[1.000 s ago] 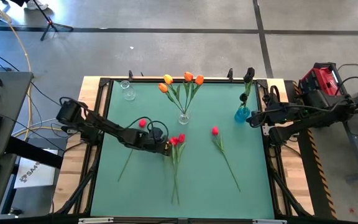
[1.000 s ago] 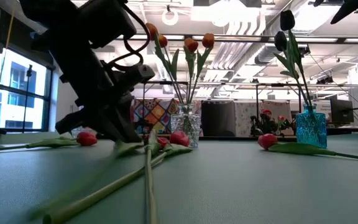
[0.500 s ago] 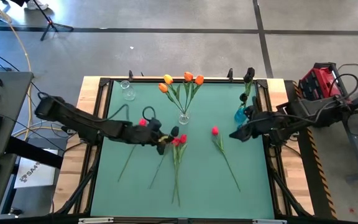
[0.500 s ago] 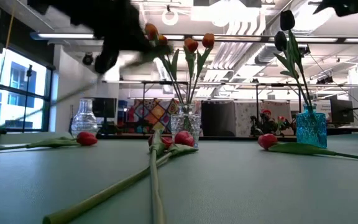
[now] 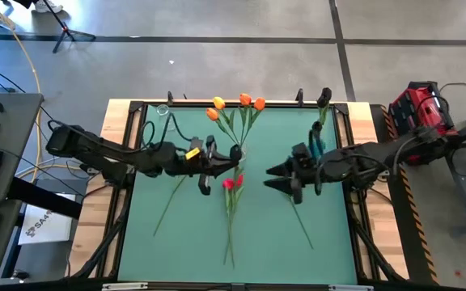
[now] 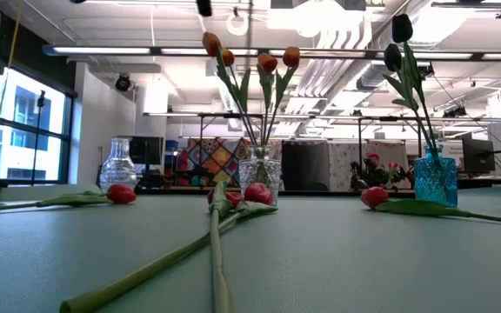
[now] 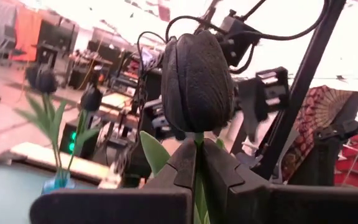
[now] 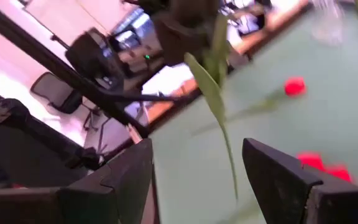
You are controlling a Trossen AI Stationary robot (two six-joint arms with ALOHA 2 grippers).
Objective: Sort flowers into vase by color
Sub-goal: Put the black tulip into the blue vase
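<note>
Because a dark tulip stands clamped by its stem in the closed fingers of the left gripper, lifted off the green table near the middle, the step in hand looks like carrying this near-black flower to where its colour belongs. The blue vase, at the right far corner, already holds dark tulips; the clear middle vase holds the orange ones. Red tulips lie flat on the table: a pair just in front of the middle vase, one to the left, one to the right under the right arm. A second clear vase at the left far corner stands empty.

The right gripper hovers mid-table with its fingers spread, facing the left one, with a stem and leaf showing between them, ungripped. The next move is likely a handover: the right fingers must close on the stem below the head once the left lets go, then carry it to the blue vase.
</note>
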